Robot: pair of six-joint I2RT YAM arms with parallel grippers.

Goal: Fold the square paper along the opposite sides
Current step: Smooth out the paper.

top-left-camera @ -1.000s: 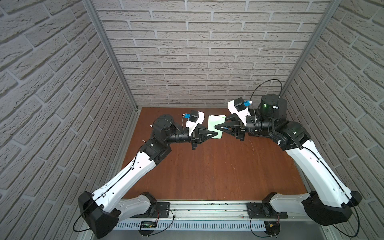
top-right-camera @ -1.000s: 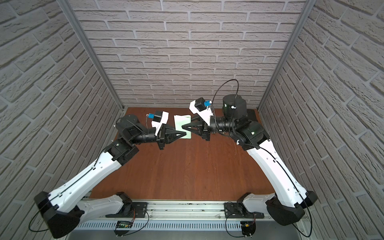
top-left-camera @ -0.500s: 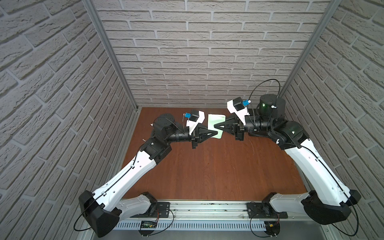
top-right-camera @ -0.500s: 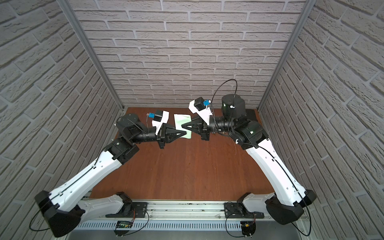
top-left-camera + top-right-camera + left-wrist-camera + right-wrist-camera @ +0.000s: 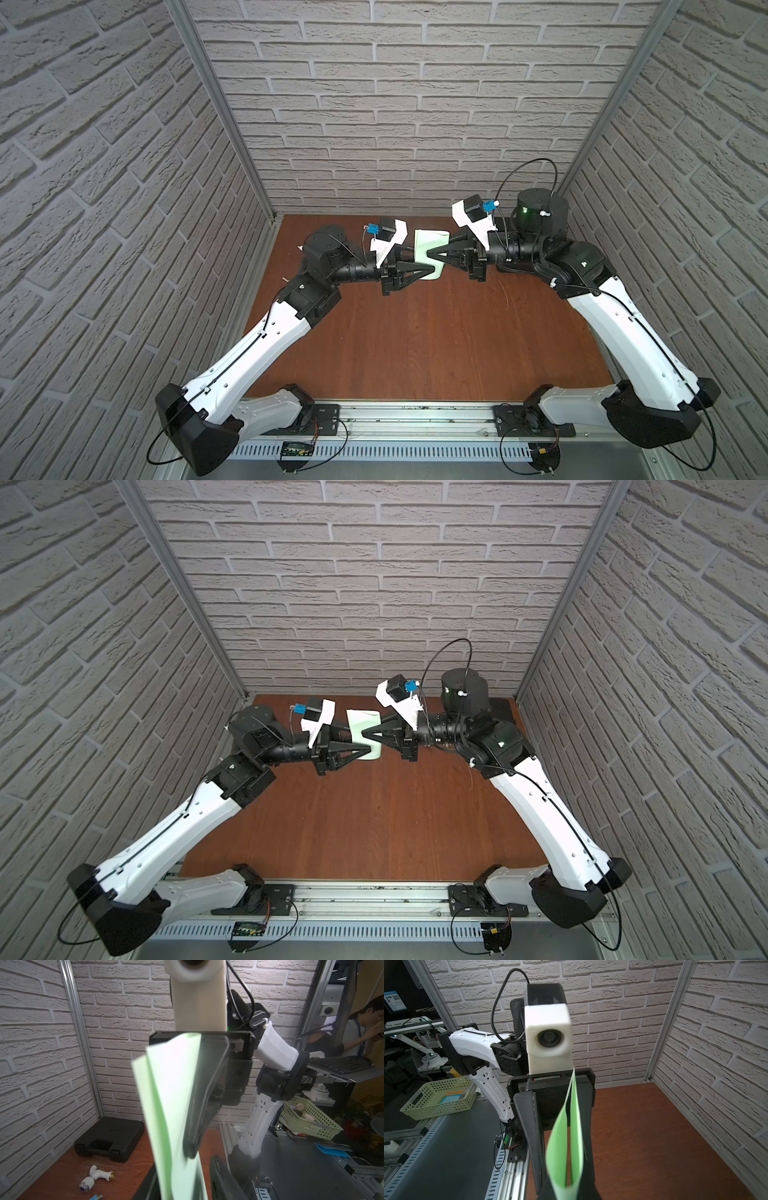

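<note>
Brick-walled cell, brown table [image 5: 415, 340]: in both top views the square paper [image 5: 430, 253] hangs aloft near 12 o'clock between both end effectors, doubled over. Left wrist: left end effector [image 5: 182, 1184] parted around the paper, grip unclear. Right wrist: right end effector [image 5: 562, 1178] pinched on the fold, probably to set the crease.

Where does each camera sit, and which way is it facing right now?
Both top views: mounted high at the front, looking down on the table; both arms show, with the left tool and right tool meeting at the square paper.
Left wrist: on the left arm, facing the right tool, which is clamped on the paper; its own fingers are at the frame edge.
Right wrist: on the right arm, facing the open left tool and its camera.
Shared: both wrist views show the doubled-over paper.
</note>
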